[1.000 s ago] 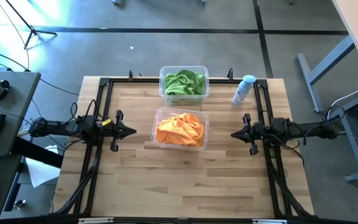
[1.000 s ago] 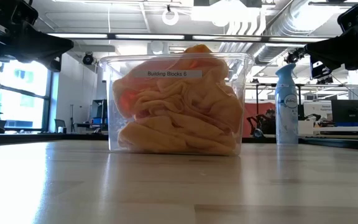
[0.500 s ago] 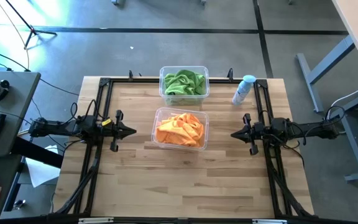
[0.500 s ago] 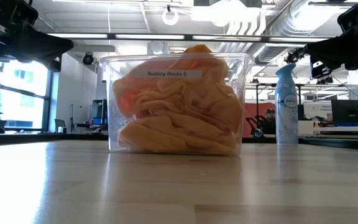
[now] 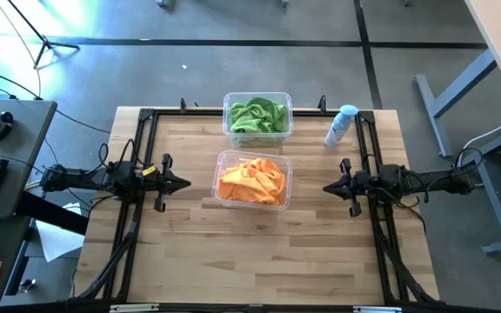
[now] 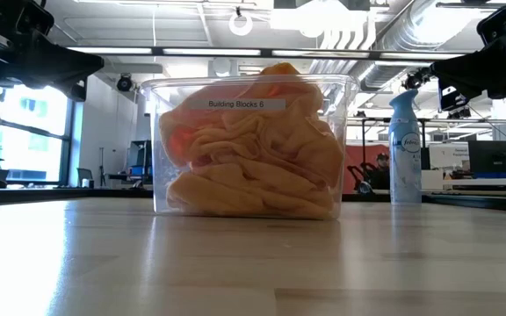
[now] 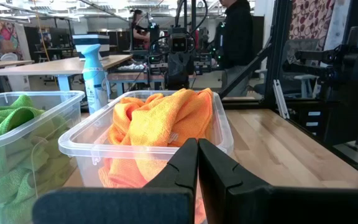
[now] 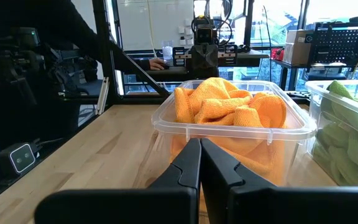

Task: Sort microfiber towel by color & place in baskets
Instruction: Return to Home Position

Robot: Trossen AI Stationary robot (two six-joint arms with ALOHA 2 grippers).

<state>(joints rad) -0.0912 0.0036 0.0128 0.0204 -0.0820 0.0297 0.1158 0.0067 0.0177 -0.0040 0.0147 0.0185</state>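
Orange towels (image 5: 251, 180) heaped in near basket (image 5: 252, 153) at centre of tabletop (image 5: 250, 252). Green towels (image 5: 257, 115) in far basket (image 5: 257, 95), just behind. One colour per basket, so sorting looks done. Cloth count hard to tell, as folds overlap. Left hand (image 5: 183, 183) level beside near basket on left side, fingers pressed together, empty. Right hand (image 5: 327, 187) mirrors it on right side, likewise closed on nothing. Both apart from baskets, tips facing inward: likely parked rest pose, nothing left to grasp. Spray bottle (image 5: 340, 125) stands near far right corner, not part of sort.
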